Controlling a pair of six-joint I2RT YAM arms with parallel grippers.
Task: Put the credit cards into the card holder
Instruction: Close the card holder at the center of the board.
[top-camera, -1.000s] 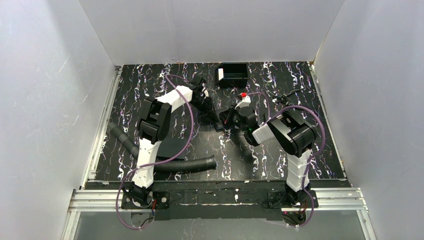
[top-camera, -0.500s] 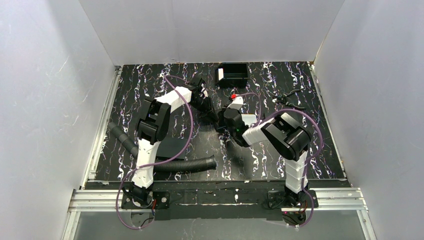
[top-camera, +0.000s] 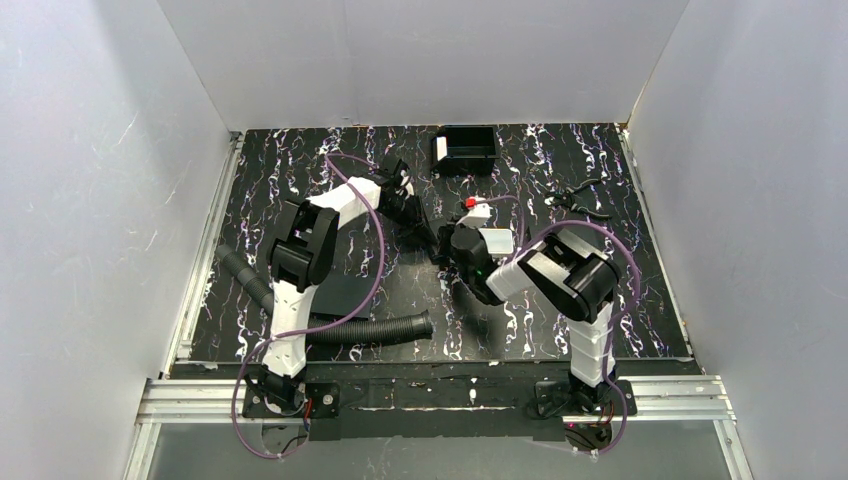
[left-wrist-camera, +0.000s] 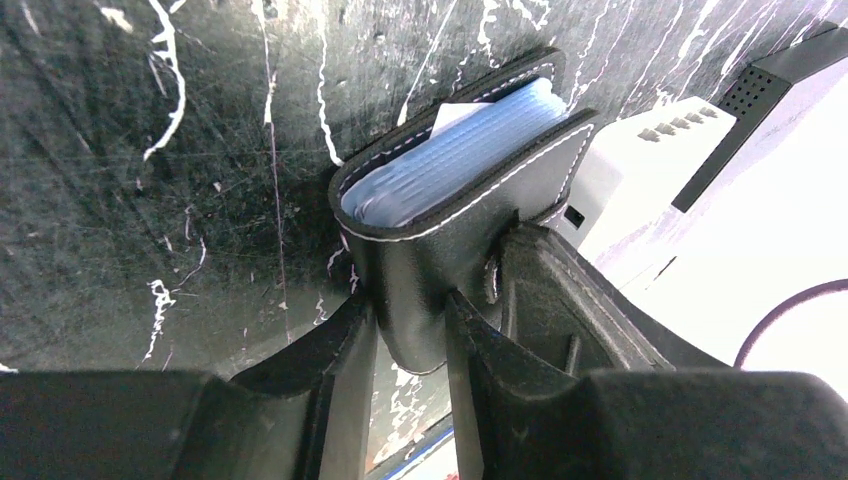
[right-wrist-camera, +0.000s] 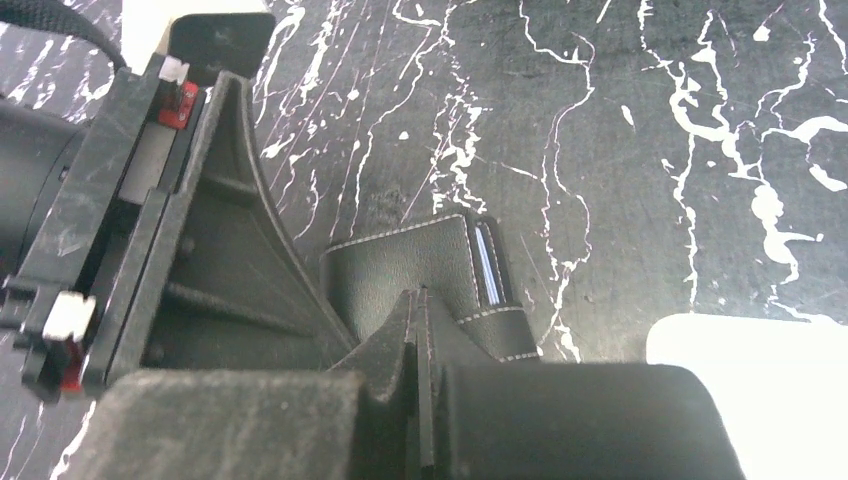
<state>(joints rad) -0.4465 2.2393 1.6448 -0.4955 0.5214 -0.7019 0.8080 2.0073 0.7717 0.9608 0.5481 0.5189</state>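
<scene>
The card holder (left-wrist-camera: 470, 215), a black stitched wallet, stands on edge just above the mat, and my left gripper (left-wrist-camera: 412, 310) is shut on its lower part. Clear bluish plastic sleeves with a pale card corner sit packed inside its open top. In the right wrist view the card holder (right-wrist-camera: 400, 265) shows a bluish sleeve edge (right-wrist-camera: 487, 262), and my right gripper (right-wrist-camera: 422, 310) is shut on its thin stitched tab. Seen from above, both grippers meet at mid-table, left gripper (top-camera: 425, 232) against right gripper (top-camera: 452, 245), and they hide the holder.
A black open box (top-camera: 467, 148) stands at the back of the marbled mat. A corrugated black hose (top-camera: 370, 328) and a flat black pad (top-camera: 345, 290) lie near the left arm. A small black item (top-camera: 572, 197) lies at the right.
The right arm has swung its wrist left and closer to the left gripper. The left gripper has stayed put with the card holder.
</scene>
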